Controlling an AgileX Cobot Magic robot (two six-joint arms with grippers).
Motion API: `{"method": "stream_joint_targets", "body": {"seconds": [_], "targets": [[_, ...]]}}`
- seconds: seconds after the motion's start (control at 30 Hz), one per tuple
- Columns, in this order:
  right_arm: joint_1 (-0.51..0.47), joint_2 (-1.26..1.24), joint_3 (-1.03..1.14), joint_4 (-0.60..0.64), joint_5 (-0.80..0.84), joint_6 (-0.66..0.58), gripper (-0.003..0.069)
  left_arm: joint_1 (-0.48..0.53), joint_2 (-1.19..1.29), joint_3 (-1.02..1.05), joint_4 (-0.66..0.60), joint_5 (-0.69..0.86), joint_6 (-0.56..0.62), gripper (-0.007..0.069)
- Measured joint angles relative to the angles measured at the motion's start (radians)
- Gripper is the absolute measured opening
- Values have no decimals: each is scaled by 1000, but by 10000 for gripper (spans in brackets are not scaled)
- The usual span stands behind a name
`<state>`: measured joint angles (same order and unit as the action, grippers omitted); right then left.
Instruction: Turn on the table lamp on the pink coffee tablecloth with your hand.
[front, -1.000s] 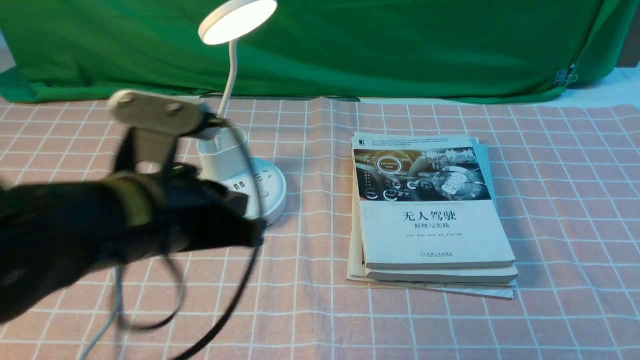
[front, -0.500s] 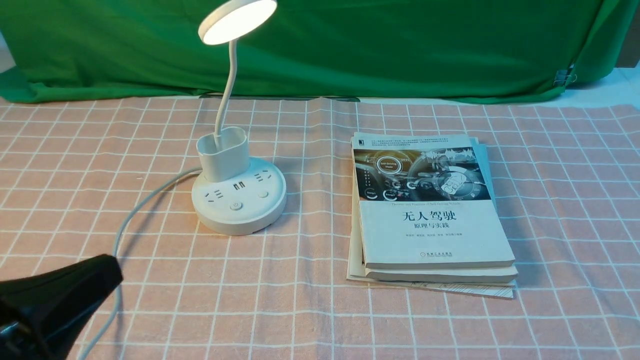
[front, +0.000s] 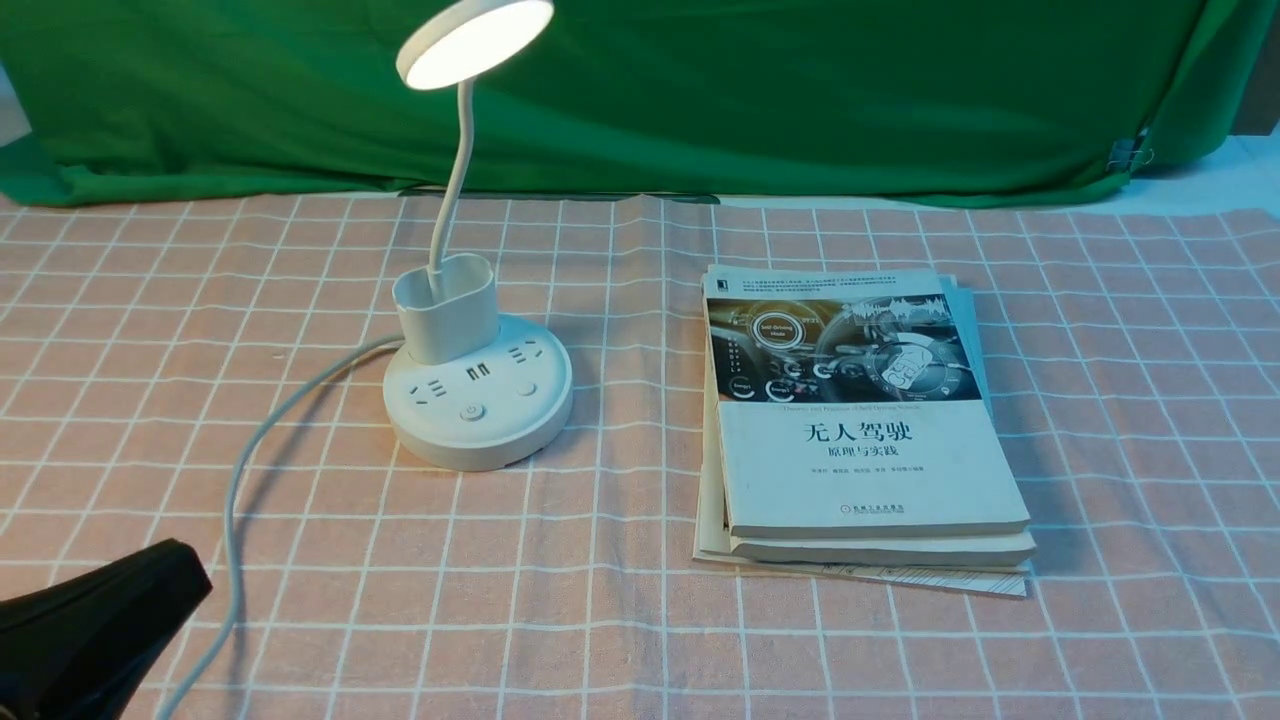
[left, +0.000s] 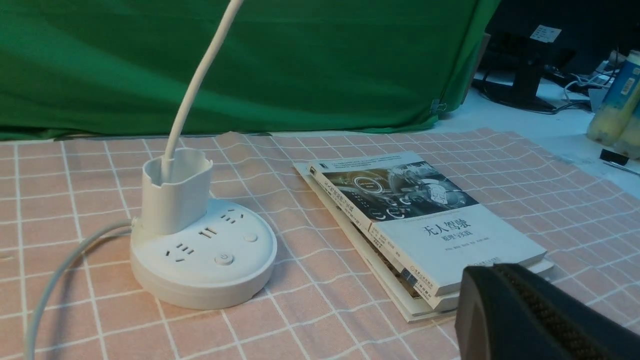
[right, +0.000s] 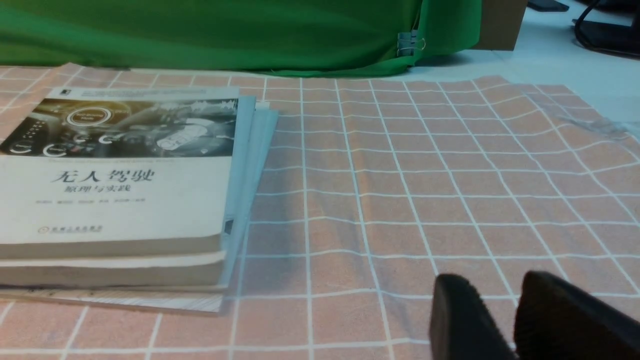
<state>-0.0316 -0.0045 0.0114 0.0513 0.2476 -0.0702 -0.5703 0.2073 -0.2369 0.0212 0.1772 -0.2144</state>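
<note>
Parking the L gripper (left: 492, 269), jaws closed, w/o brushing the cord (front: 236, 500) is advised; the table lamp (front: 480, 440) is lit, L side of the pink coffee tablecloth (front: 620, 600). R gripper (right: 492, 277) jaws are slightly parted.

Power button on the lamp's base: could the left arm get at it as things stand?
Probably yes: the left end effector is on the power button's side of the books, and nothing visible covers the button.
</note>
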Motion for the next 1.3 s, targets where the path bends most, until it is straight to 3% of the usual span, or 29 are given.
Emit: {"method": "stream_joint_targets", "body": {"seconds": [0.1,0.27,0.47,0.67,0.9,1.3], "targets": [[0,0,0,0,0,0,238,85,-42,62,-7,-69,-1,2],[0,0,0,0,0,0,238,351,-141,234,-21,-323,4,2],[0,0,0,0,0,0,238,486,-206,241,-32,-186,5,2],[0,0,0,0,0,0,238,475,-207,242,-87,44,38,2],[0,0,0,0,0,0,238,455,-208,242,-104,66,135,2],[0,0,0,0,0,0,238,455,-208,242,-103,69,162,2]]}}
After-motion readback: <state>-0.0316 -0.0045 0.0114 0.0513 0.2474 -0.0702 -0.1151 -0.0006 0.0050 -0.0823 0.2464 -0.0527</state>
